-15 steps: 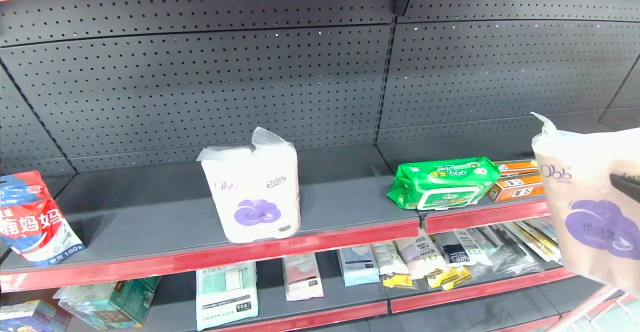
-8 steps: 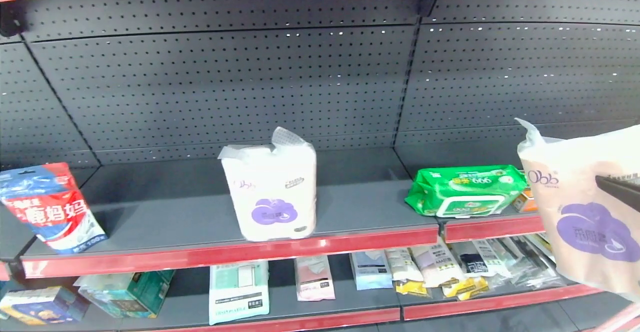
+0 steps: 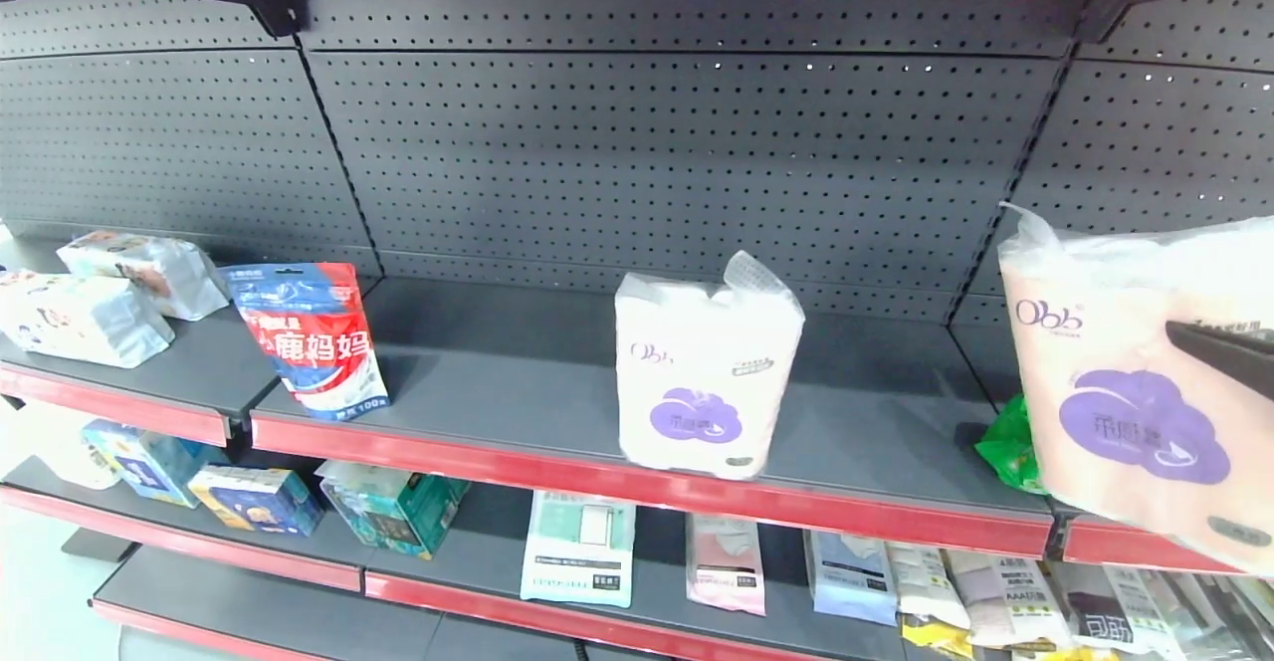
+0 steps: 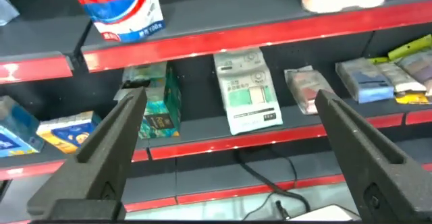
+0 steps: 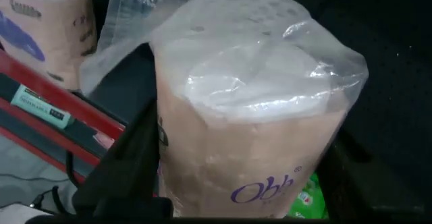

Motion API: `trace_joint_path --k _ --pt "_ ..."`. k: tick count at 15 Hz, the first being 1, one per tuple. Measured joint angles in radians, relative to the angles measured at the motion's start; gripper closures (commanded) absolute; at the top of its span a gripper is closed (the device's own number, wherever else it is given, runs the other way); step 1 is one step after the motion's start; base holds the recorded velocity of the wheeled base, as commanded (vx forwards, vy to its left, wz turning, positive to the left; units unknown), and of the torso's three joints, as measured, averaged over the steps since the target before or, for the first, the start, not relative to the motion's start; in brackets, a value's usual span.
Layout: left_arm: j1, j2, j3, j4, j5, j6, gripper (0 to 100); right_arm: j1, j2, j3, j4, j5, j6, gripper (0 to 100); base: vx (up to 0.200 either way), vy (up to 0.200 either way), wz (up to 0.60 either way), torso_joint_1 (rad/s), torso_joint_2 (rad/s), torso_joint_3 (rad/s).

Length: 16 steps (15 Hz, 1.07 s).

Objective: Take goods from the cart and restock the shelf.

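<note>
A store shelf (image 3: 498,362) of dark grey metal with a red front edge runs across the middle of the head view, backed by perforated panels. At the right edge of the frame, the right gripper (image 5: 246,133) is clamped on a pack of tissue rolls (image 3: 1125,382), with a black finger pressed against each side of its clear wrapper. The pack is peach and white with a purple cloud mark. It is held upright in front of the shelf and hides most of a green packet (image 3: 1007,447) lying on the shelf behind it.

A matching second pack (image 3: 705,377) stands upright near the shelf's front edge, just right of centre and well apart from the held one. A red and blue pouch (image 3: 311,337) leans at centre left. Two pale wrapped bundles (image 3: 80,313) lie on the next shelf section, at the left edge.

The left gripper (image 4: 229,102) hangs lower, its two dark fingers spread wide apart and holding nothing. It faces the shelf below, where a teal box (image 4: 156,109) and a flat white and green packet (image 4: 246,92) sit.
</note>
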Motion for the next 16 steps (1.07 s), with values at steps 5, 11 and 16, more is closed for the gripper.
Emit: trace_joint_path --k 5,11,16 --pt "0.002 -0.034 0.006 -0.018 0.155 -0.14 0 0.004 0.089 -0.02 -0.134 0.076 0.043 100 0.0 0.0 0.0 0.0 0.0 0.0" --pt "-0.007 -0.07 0.03 -0.071 0.37 -0.246 0 0.049 0.218 -0.044 -0.196 0.129 0.063 100 0.0 0.0 0.0 0.0 0.0 0.0" --pt "-0.007 -0.074 0.041 -0.093 0.399 -0.228 0 0.06 0.28 -0.05 -0.221 0.136 0.063 100 0.0 0.0 0.0 0.0 0.0 0.0"
